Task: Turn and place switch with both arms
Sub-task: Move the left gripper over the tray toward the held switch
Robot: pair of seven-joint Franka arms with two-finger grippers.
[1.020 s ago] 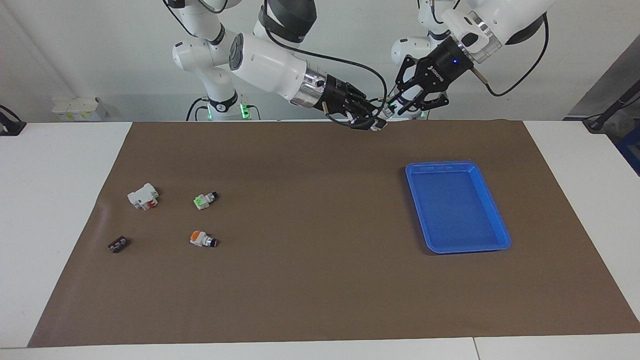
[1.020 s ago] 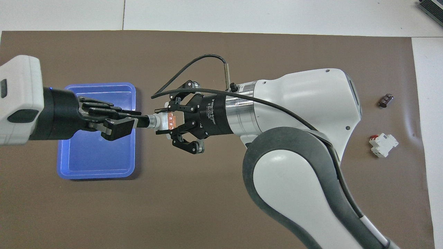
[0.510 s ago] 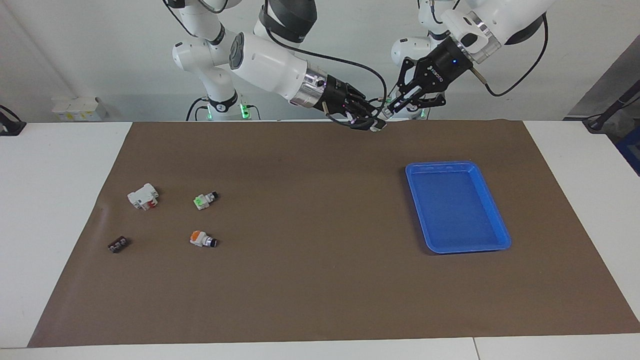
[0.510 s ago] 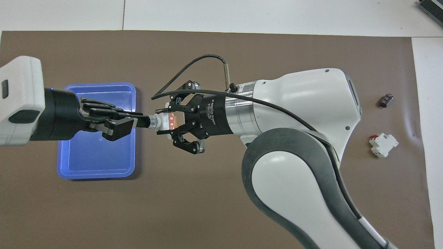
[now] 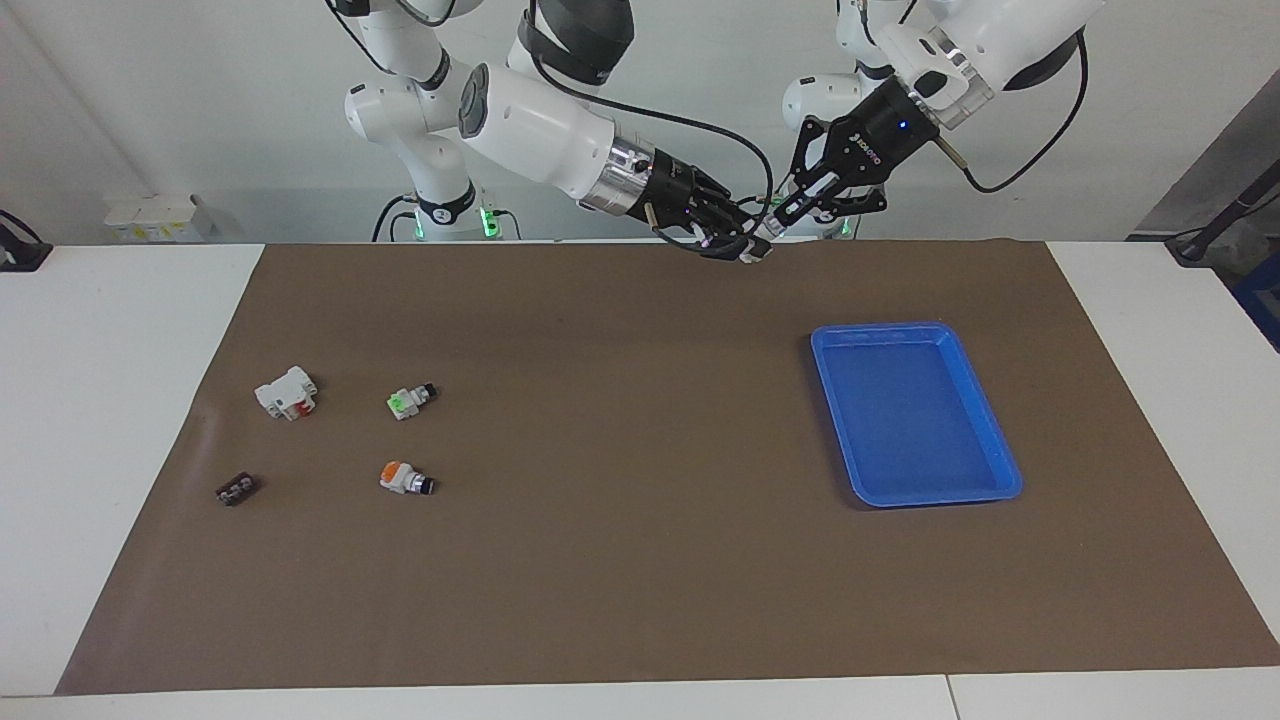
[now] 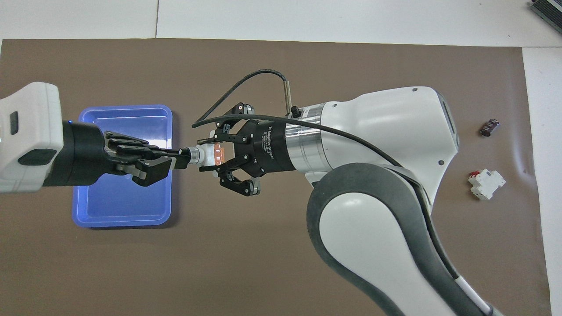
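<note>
The right arm [image 6: 377, 184] is blocking much of the mat [image 6: 263, 263] in the overhead view, hiding the two small switches that the facing view shows: a green-faced one [image 5: 409, 399] and an orange-capped one [image 5: 405, 478]. Both arms are running out of frame. White lettering on each gripper body is small.

The switch [image 6: 210, 154] is hanging in the air between the grippers, over the mat just beside the blue tray [image 5: 985, 440]. The right gripper [image 6: 210, 153] is clenching its jaws on the white-and-orange body, and the left gripper [image 6: 184, 154] is pinching the black knob end.

A white breaker [image 5: 286, 392] and a small dark part [image 5: 236, 489] are lying near the right arm's end of the bench [image 5: 120, 420].
</note>
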